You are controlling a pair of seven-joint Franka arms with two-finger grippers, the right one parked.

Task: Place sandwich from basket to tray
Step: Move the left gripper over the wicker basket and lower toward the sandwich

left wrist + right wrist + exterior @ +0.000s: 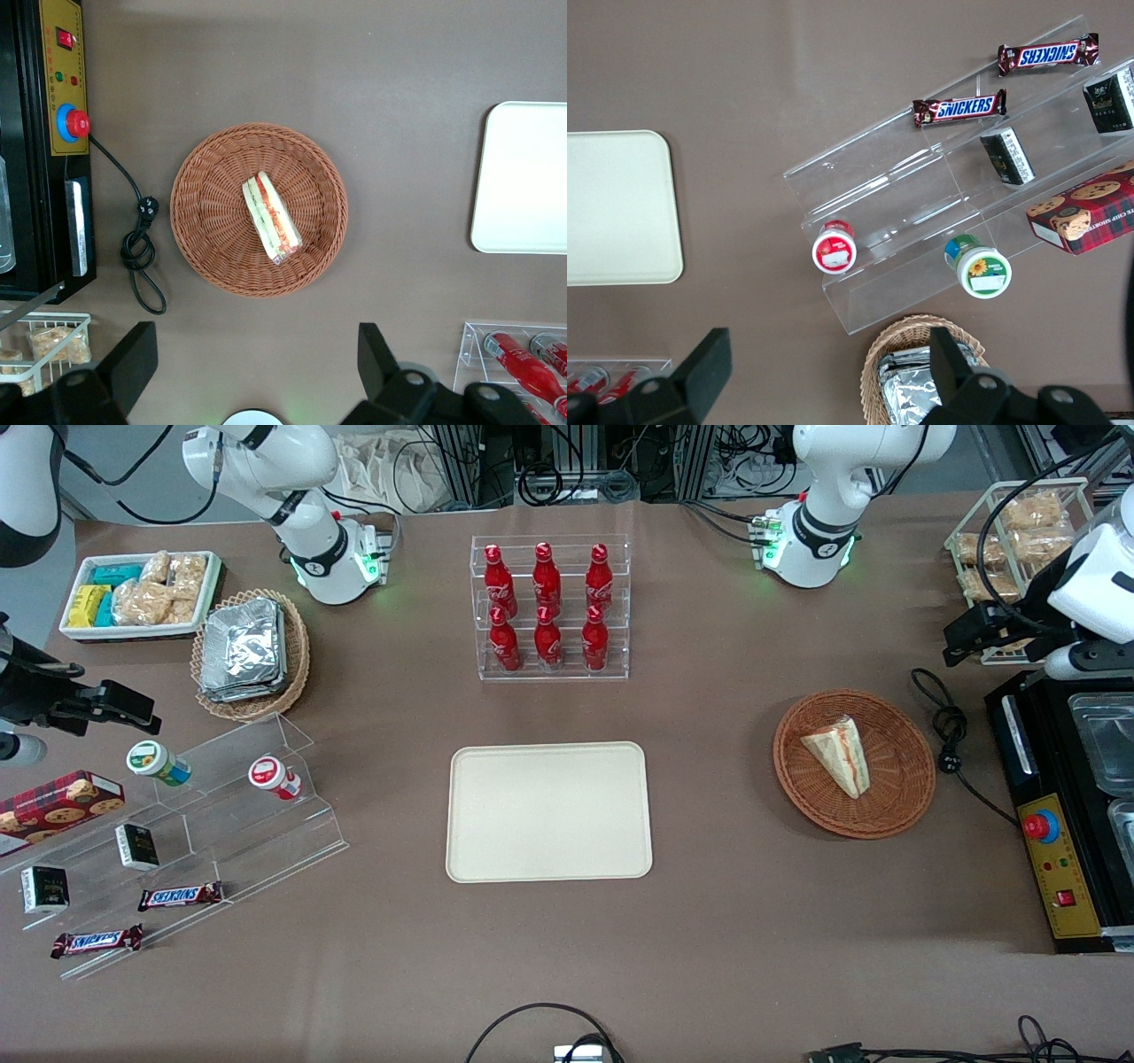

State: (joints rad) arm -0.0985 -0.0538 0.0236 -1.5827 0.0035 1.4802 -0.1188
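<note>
One tray (548, 812) — one sandwich (840, 754) — gripper (257, 363) above.

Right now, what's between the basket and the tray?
Only bare brown table, as the front view shows, between the basket holding the sandwich and the tray. The open pincer hovers above the basket.

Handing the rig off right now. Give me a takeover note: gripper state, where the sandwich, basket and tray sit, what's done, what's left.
Gripper: open, empty, hanging high above the basket, toward the working arm's end of the table.
Sandwich: lying in the basket, untouched.
Tray: mid-table, nothing on it, nearer the front camera than the rack of red bottles.
Done: nothing beyond lining up over the basket.
Left: descend, grip the sandwich, lift it out, carry it to the tray, release.
</note>
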